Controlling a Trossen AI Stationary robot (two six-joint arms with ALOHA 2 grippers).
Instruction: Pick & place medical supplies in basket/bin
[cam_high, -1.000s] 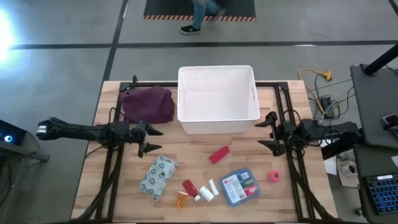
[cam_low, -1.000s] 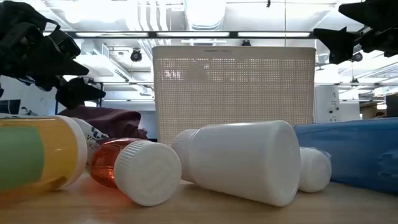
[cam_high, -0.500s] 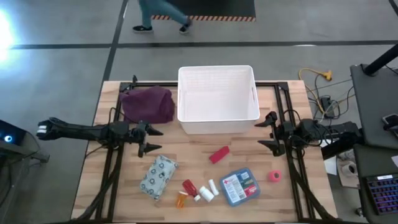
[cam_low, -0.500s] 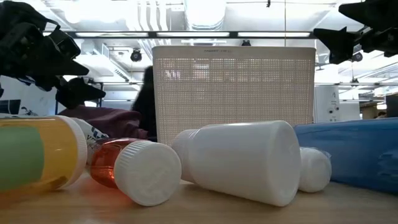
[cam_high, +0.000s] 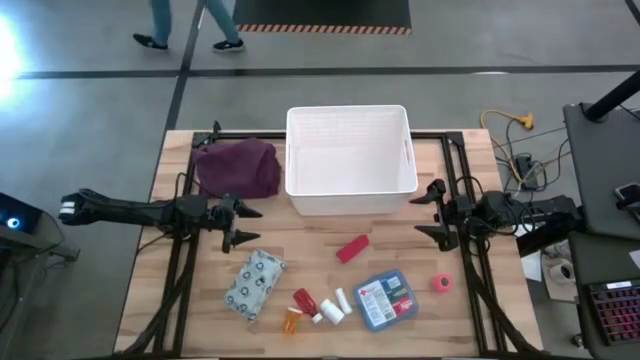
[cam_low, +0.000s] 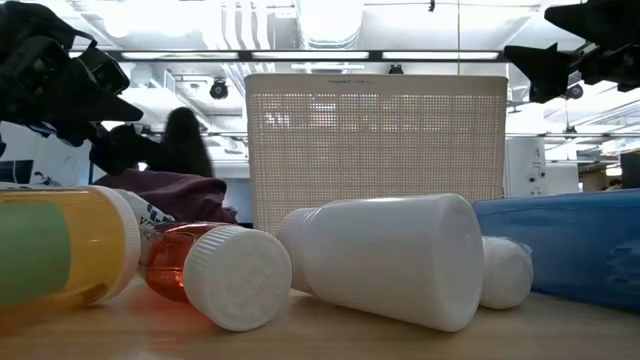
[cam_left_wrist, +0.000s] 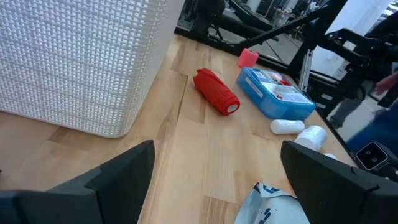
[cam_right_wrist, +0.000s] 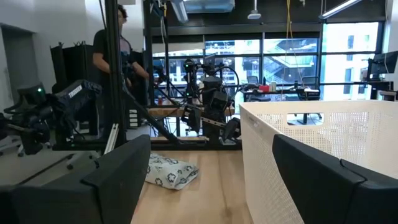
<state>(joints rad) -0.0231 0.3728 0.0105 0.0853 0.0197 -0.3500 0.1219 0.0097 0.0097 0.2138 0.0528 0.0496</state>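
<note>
Both the left gripper (cam_high: 243, 222) and right gripper (cam_high: 432, 213) hover with fingers apart, holding nothing. The red packet (cam_high: 351, 248) lies just in front of the empty bin (cam_high: 350, 190); a good first pick likely means descending straight over it and straddling its narrow width

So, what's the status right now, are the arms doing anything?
Left gripper open, empty, beside maroon cloth. Right gripper open, empty, by white bin. Supplies on table, red roll nearest bin. Nothing blocking.

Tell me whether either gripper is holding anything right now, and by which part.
Nothing is held. The left gripper and right gripper both hang open and empty above the table.
</note>
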